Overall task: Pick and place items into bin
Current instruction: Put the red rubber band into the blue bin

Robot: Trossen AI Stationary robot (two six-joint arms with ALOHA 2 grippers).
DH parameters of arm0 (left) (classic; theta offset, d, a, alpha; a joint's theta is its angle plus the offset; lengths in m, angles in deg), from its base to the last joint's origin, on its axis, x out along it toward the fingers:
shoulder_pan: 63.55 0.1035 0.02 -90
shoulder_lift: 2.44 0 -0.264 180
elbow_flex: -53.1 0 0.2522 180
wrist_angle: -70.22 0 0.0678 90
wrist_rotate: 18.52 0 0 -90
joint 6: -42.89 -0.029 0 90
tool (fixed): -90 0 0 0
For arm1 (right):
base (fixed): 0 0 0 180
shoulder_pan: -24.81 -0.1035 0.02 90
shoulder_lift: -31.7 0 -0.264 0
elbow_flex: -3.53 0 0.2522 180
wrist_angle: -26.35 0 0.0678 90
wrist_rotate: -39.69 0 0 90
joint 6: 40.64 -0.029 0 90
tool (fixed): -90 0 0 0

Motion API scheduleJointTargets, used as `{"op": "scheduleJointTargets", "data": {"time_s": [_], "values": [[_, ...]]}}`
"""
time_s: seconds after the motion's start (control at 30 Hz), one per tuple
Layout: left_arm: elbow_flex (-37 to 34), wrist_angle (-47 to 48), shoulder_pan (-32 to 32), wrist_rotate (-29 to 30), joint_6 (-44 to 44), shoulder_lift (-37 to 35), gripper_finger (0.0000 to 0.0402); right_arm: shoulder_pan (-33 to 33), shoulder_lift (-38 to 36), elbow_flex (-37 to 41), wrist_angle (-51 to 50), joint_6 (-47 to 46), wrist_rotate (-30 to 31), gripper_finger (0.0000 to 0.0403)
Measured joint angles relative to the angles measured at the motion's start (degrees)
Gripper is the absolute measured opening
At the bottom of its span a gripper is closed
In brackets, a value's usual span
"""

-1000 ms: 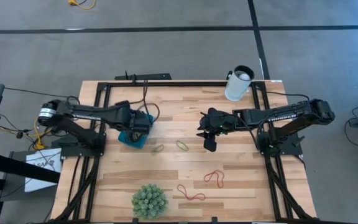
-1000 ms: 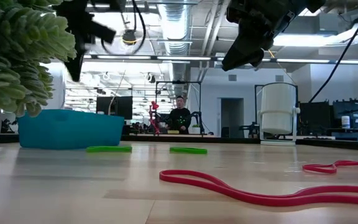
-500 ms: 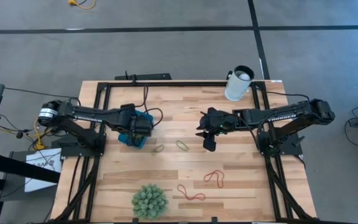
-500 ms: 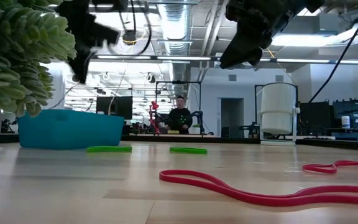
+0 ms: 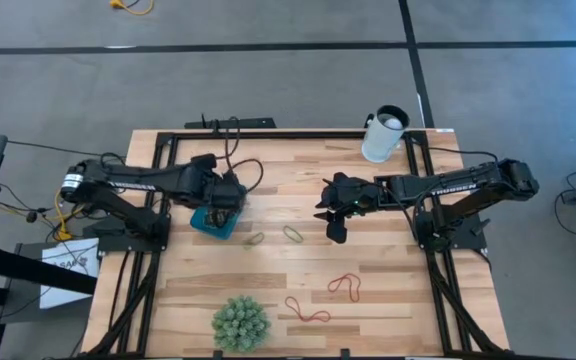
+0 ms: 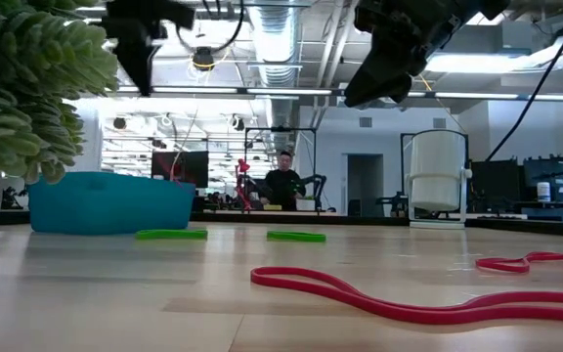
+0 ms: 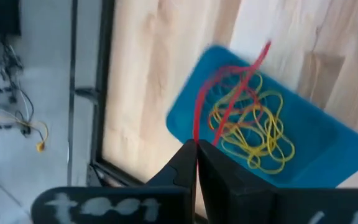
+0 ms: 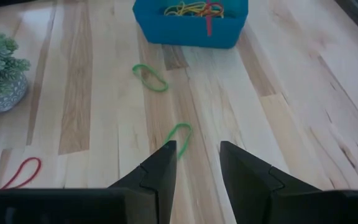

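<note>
We look down on the wooden table [image 5: 368, 260], and here is where the job stands: the teal bin [image 5: 214, 222] near the left side already holds a tangle of yellow bands [image 7: 253, 134] with a red one among them, so a good share looks done. Above it hangs the left gripper [image 5: 226, 196], fingers pinched together on a red band [image 7: 219, 112] that dangles straight down into the bin, so in our judgement this one is a release away from counting. What is left, as far as we can see: two green bands, one [image 5: 255, 239] just beside the bin and another [image 5: 293, 233] a little farther toward the middle, plus two red loops nearer the front edge, the larger [image 5: 308, 312] and the smaller [image 5: 345, 286]. The right gripper [image 5: 334, 222] hovers over the middle of the table with its fingers apart and nothing between them, and its wrist view puts the second green band right ahead, so that looks like its next pick. Around the work we have a potted green succulent [image 5: 240, 323] at the front edge, close to the larger red loop and maybe a nuisance for a reach there, and a white cup [image 5: 385, 134] at the far right corner, well clear. Across the room a person [image 6: 283, 183] sits in the background.
</note>
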Motion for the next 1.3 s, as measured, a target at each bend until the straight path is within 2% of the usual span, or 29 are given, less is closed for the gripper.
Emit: {"op": "scheduleJointTargets", "data": {"time_s": [0.27,0.47,0.57,0.7,0.93,1.17,1.3], "values": [[-10.3,-0.1,0.1,-1.8,5.7,0.0,0.0000,0.0,0.0,0.0,-0.4,0.0,0.0,0.0118],[-14.9,-10.7,0.1,-9.2,2.6,0.0,0.0000,0.0,0.0,0.0,-0.4,0.0,0.0,0.0118],[-16.4,-14.7,0.0,-8.7,0.3,0.0,0.0000,0.0,0.7,0.0,-0.1,0.0,0.0,0.0118],[-16.8,-15.1,0.2,-5.5,0.0,0.0,0.0006,0.0,2.9,0.0,0.4,0.0,0.0,0.0118],[-16.8,-15.2,2.0,-5.6,-0.1,0.0,0.0060,0.0,8.2,0.1,0.1,-0.4,0.0,0.0118],[-16.8,-14.9,3.0,-5.7,-2.6,0.0,0.0115,0.5,9.8,-0.3,-1.5,-3.2,-0.1,0.0118],[-14.9,-11.6,3.0,-5.5,-2.5,0.1,0.0127,0.7,7.5,-4.7,-13.6,-5.3,-0.1,0.0118]]}}
